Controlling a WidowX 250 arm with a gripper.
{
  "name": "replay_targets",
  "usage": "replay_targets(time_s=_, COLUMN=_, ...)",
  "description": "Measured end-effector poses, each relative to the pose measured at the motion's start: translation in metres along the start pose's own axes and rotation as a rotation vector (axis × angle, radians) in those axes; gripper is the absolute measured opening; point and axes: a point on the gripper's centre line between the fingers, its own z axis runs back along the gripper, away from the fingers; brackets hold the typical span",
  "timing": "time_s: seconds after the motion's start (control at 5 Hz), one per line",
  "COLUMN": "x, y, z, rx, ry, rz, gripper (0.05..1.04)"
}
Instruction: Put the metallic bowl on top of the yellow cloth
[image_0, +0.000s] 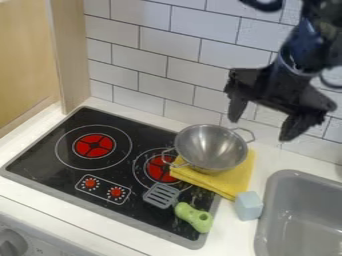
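A: State of the tool (262, 127)?

B: Spread, fingers well apart and pointing down; seen at upper right, in front of the tiled wall (150, 57).

A: Position of the metallic bowl (210, 147)?

B: Lower in the view than the tool, apart from it. Resting on the yellow cloth (234, 184), opening upward, a wire handle at either side.

A: Surroundings, and anything in the way?

B: Beneath the cloth, the stove's (140, 117) right edge and some of the bench (230, 232). Partly hidden behind the bowl's handle and the cloth, a red burner (158, 172). At the cloth's near corner, a pale blue block (248, 206); contact uncertain. Across the stove's near right part, a spatula (161, 195), with slotted grey head and green handle. Right of the block, a grey sink (287, 175). Farther left, a second burner (93, 145) and two red knobs (90, 183).

A: Pose of the arm (308, 45)?

B: In from the top right, sloping down leftward to the tool; tool tilted, right-hand fingertip lower in view.
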Motion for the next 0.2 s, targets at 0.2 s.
replay_targets(time_s=0.2, x=-0.0002, y=0.0002, z=0.001, rx=-0.003, ry=0.0, rz=0.009, gripper=1.0)
